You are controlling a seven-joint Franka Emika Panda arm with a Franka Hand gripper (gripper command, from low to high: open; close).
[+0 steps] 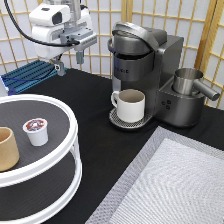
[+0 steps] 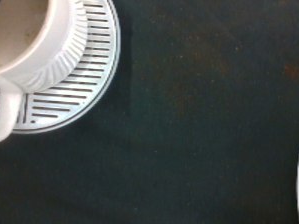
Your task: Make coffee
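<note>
Currently: end effector aloft, parted, empty | coffee on tray | tan cup cropped

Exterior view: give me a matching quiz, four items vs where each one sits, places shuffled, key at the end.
Things:
1. coffee pod
2. mug
3. tan cup
4. gripper

Places:
A. on the coffee machine's drip tray
B. raised above the table, toward the exterior view's top left
C. turntable's top tier, at the view's left edge
D. turntable's top tier, right of the tan cup

Pairs: 1-D, 2-A, 3-C, 4-B

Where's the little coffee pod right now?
The coffee pod stands upright on the top tier of the round white stand at the exterior view's left, beside the tan cup.
</note>
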